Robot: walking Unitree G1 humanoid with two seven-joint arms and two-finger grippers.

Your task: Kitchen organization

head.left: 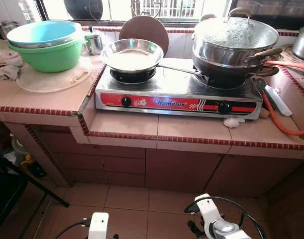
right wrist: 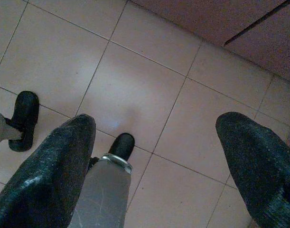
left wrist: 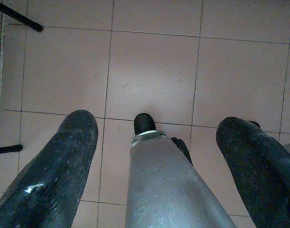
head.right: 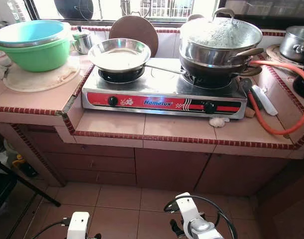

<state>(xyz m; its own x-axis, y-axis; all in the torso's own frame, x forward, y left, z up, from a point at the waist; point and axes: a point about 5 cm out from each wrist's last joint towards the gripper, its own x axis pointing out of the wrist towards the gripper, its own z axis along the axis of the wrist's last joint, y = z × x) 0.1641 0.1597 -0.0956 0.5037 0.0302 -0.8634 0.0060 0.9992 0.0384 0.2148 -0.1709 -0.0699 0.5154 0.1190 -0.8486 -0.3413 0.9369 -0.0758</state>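
A two-burner gas stove [head.left: 176, 99] stands on the tiled counter [head.left: 142, 127]. On its left burner rests a steel frying pan [head.left: 132, 54], handle pointing right. The right burner carries stacked pots under a fogged glass lid [head.left: 234, 35]. Left of the stove, a blue bowl sits nested in a green bowl [head.left: 47, 47] on a round white board [head.left: 54, 77]. Both arms hang low in front of the counter. My left gripper [left wrist: 156, 135] is open above the pink floor tiles, nothing between its fingers. My right gripper [right wrist: 154, 133] is open too, near the cabinet base.
An orange gas hose [head.left: 281, 117] loops over the counter's right side. A small steel kettle [head.left: 93, 42] and a round brown board [head.left: 147, 29] stand behind the pan. Another pot [head.right: 296, 44] sits far right. Black stand legs [head.left: 37, 186] cross the floor at left.
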